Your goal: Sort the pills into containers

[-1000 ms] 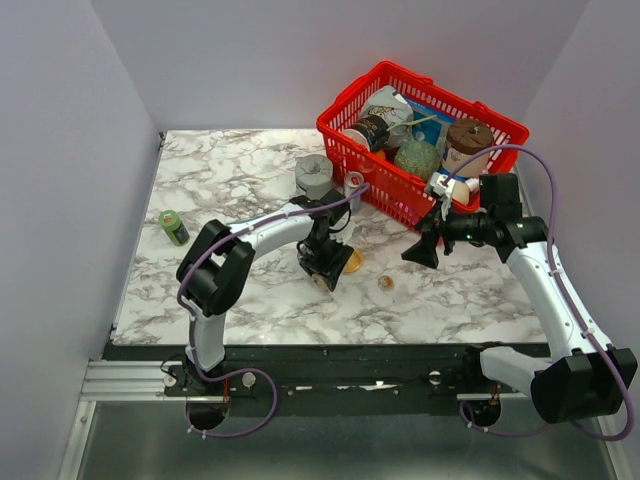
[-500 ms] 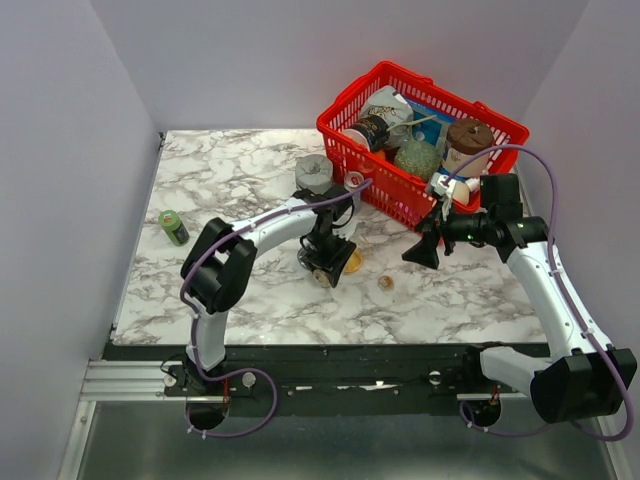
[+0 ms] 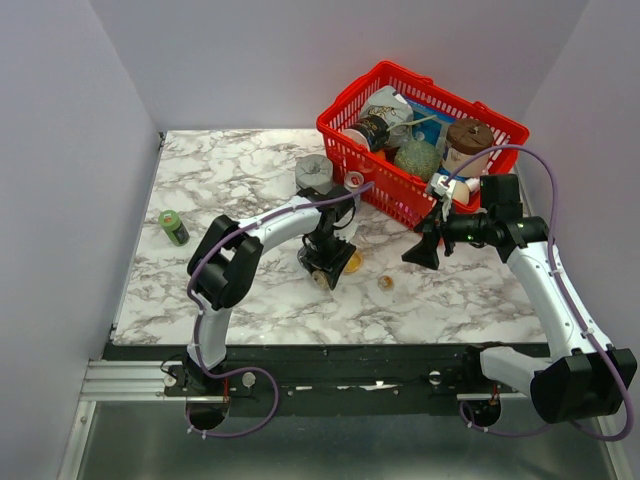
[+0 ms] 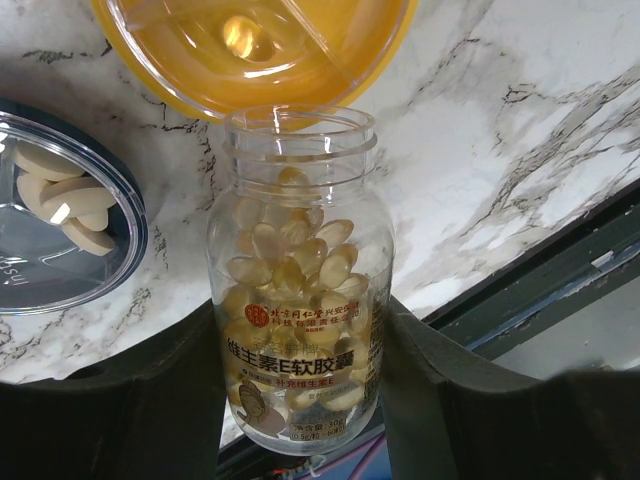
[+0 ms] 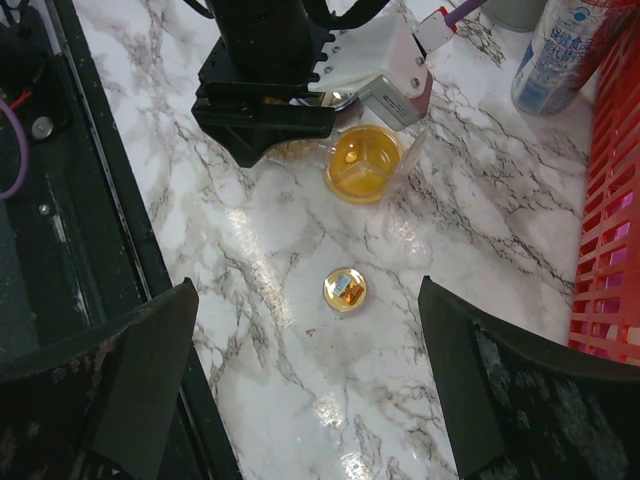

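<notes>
Marble tabletop [image 3: 220, 170], grey walls [image 3: 300, 60]; left claw [image 4: 300, 395] grips pill bottle [image 4: 298, 250].

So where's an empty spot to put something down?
Bare marble lies between the green bottle and the grey cylinder, and along the near edge by the gold cap. Crowded around the orange dish, the left tool with its pill bottle and red basket.

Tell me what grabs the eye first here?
The red wire basket crammed with packages at the far right catches the eye first. Next, the left tool grips an open clear bottle of golden capsules, its mouth at the rim of a translucent orange dish.
</notes>
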{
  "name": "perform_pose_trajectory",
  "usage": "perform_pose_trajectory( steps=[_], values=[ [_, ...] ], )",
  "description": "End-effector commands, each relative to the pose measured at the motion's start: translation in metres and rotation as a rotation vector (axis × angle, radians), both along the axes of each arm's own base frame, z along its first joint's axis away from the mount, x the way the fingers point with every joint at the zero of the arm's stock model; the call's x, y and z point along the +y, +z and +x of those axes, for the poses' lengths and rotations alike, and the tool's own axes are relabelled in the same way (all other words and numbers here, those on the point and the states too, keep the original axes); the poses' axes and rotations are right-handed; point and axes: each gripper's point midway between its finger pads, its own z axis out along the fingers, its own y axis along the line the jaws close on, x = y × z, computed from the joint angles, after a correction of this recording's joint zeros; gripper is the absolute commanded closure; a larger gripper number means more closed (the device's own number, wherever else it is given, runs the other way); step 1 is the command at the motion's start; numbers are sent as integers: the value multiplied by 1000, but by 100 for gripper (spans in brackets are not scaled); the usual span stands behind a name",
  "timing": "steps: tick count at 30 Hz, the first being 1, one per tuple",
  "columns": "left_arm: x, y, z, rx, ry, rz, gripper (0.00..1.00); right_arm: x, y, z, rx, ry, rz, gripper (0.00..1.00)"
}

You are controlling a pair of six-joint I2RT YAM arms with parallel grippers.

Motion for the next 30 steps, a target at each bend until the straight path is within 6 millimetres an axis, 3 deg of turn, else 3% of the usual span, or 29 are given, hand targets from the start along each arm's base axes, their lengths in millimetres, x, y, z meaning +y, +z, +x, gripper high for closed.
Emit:
perform_pose_trajectory(
  steps=[1, 13, 30],
  values=[
    [-1, 7, 2, -9, -5, 4, 100, 1, 8, -4, -13, 21, 25, 0],
    [-3, 15, 3, 13, 2, 7, 100, 1, 8, -5, -6, 25, 31, 0],
    [0, 12, 3, 74, 7, 57, 100, 1, 8, -6, -5, 28, 32, 0]
  ],
)
